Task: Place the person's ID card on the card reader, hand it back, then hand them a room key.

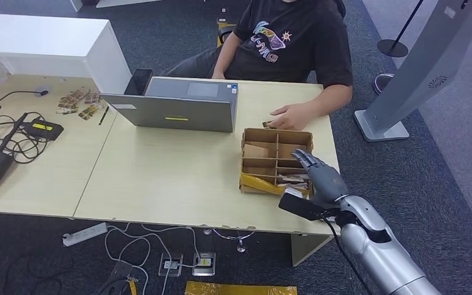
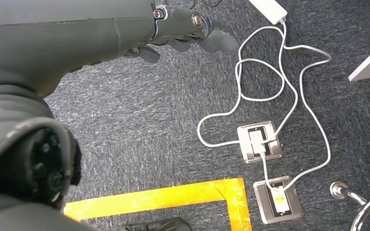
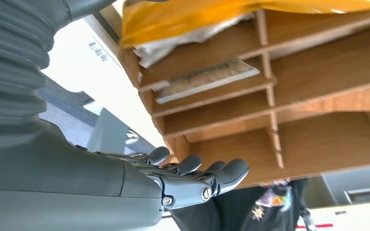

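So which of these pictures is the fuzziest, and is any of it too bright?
Right wrist view: the wooden box looks smeared, the yellow tape glares, and the robot hand is sharper. Head view: evenly lit, crisp. Left wrist view: the carpet and white cable are sharp.

We see a brown cardboard organizer box (image 1: 276, 157) on the table (image 1: 178, 178), near its right edge, just in front of the person's hand (image 1: 292, 117). Thin partitions split it into several open compartments. A pale flat card (image 3: 207, 81) lies in one of the compartments at the box's near side, seen clearly from the right wrist; a yellow strip (image 1: 261, 184) runs along that near edge. A small brownish card-like thing (image 1: 267, 125) sits under the person's fingers, just beyond the box; we cannot tell what it is.
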`<state>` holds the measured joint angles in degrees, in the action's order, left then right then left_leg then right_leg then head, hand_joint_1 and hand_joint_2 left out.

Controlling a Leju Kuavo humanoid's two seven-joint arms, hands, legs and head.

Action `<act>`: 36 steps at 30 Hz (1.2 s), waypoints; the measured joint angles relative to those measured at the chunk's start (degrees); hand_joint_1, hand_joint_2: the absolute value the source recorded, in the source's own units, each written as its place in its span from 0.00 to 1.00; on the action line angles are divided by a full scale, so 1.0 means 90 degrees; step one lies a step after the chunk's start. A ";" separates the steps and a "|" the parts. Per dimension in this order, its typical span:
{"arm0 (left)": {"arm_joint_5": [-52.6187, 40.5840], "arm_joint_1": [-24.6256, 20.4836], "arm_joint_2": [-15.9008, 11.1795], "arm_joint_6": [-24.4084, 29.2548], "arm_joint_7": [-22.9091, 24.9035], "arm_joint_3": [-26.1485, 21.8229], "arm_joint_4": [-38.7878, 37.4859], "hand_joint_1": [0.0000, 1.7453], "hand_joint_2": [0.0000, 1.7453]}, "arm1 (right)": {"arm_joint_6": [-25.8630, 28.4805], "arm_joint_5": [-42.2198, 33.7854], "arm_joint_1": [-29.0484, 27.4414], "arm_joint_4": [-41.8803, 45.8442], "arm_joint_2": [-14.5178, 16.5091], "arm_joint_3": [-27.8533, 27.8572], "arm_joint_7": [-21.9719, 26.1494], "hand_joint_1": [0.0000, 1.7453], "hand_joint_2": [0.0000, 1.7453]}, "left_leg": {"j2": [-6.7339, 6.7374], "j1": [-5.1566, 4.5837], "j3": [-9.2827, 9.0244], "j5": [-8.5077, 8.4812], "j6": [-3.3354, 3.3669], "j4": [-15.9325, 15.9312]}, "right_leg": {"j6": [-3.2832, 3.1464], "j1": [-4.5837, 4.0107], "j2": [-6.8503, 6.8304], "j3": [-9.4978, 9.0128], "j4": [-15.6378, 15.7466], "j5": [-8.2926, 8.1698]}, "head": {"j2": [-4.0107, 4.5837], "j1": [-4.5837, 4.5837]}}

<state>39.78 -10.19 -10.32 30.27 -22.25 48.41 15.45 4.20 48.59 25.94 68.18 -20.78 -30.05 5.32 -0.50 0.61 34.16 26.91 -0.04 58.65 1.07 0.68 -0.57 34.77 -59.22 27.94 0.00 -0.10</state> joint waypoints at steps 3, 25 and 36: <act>-0.0015 -0.0023 0.0004 0.0002 0.0000 0.0000 0.0000 0.00 0.00 | 0.0009 0.0023 0.0086 0.0037 0.0069 -0.0010 0.0064 0.00 1.00 | 0.0000 0.0000 0.0000 0.0000 0.0000 0.0000 | 0.0000 0.0000 0.0000 0.0000 0.0000 0.0000 | 0.0000 0.0000; 0.0028 -0.0052 0.0032 -0.0004 0.0000 0.0000 0.0000 0.00 0.00 | -0.0058 0.0061 0.0224 0.0022 0.0282 -0.0085 0.0021 0.00 1.00 | 0.0000 0.0000 0.0000 0.0000 0.0000 0.0000 | 0.0000 0.0000 -0.0001 0.0002 0.0000 0.0000 | 0.0000 -0.0001; 0.0046 -0.0052 0.0032 -0.0004 0.0000 0.0000 0.0000 0.00 0.00 | 0.0006 0.0063 0.0163 -0.0080 0.0260 -0.0085 0.0010 0.00 1.00 | 0.0000 0.0000 0.0000 0.0000 0.0000 0.0000 | 0.0000 0.0000 0.0000 0.0002 0.0001 0.0000 | 0.0000 -0.0001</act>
<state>40.19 -10.66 -10.03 30.23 -22.25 48.41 15.45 4.26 49.16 27.41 67.46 -18.44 -30.82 5.41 -0.50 0.61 34.16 26.91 -0.04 58.65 1.07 0.68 -0.57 34.79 -59.21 27.94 0.00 -0.10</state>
